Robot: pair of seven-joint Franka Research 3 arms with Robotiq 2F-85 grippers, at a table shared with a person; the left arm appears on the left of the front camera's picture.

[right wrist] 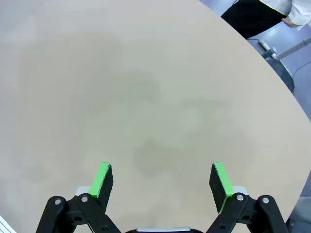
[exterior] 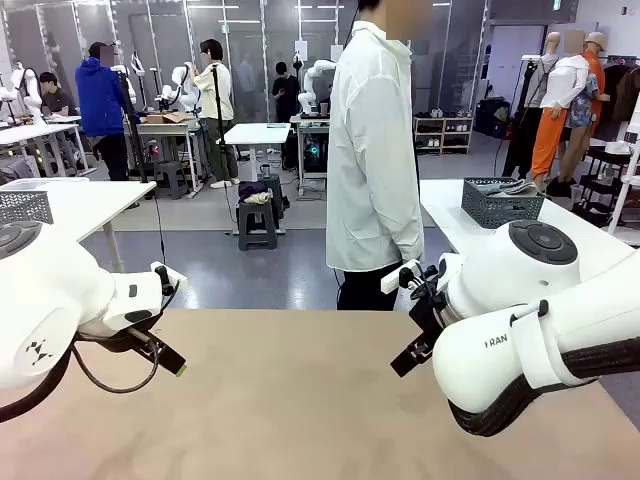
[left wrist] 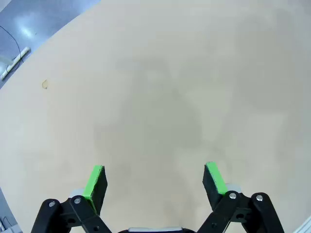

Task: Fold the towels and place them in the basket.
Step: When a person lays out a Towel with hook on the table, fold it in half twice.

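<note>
Both arms hang over the bare table point(exterior: 300, 400). The left gripper point(left wrist: 154, 171) has its jaws wide apart with nothing between them, and so does the right gripper point(right wrist: 163, 171). The mesh basket point(exterior: 490, 213) sits well beyond the right gripper on a white table point(exterior: 445, 215), something pale heaped inside. The danger is the person point(exterior: 375, 150) standing just past both grippers: reach forward carelessly and an arm could hit them.

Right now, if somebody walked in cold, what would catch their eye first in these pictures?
The white left arm and right arm loom large at the near corners of the wide beige tabletop. The left gripper and right gripper hover open over it, bright green pads apart. At the far edge stands a person in a long white lab coat.
</note>
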